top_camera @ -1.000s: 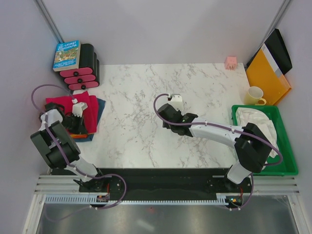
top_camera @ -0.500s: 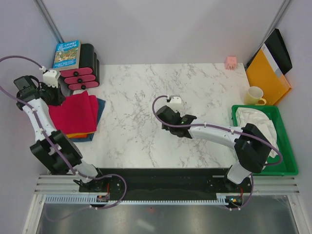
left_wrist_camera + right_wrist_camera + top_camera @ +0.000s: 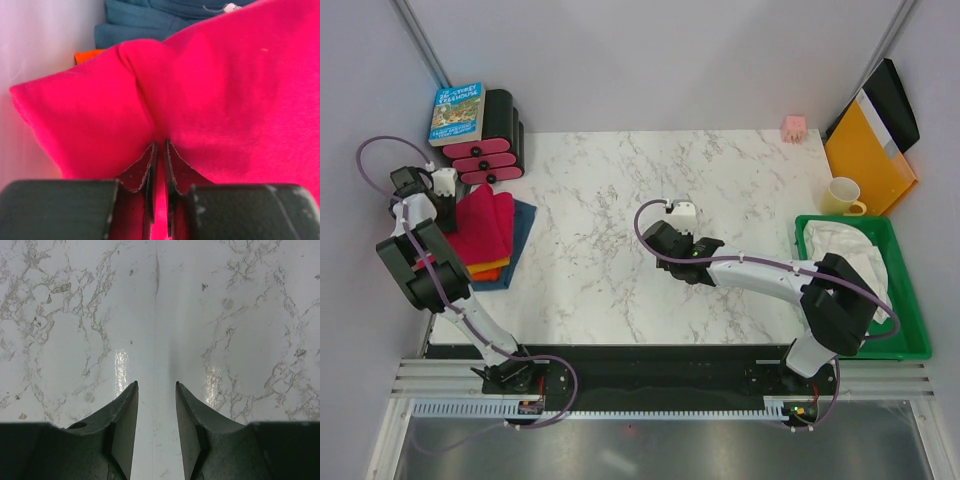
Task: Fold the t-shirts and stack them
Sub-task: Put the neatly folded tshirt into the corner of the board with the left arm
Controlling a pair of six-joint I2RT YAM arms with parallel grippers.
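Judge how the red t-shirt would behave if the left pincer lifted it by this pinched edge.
Probably floppy: the red t-shirt bunches into a ridge where the left pincer nips it. Likely light, and lifting one edge would probably let its folded layers sag open.

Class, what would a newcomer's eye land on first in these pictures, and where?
The red shirt at far left stands out, topping an orange shirt and a blue shirt, the left gripper pinching a fold of it. The right gripper hangs open over the marble table; a green tray of white cloth sits far right.
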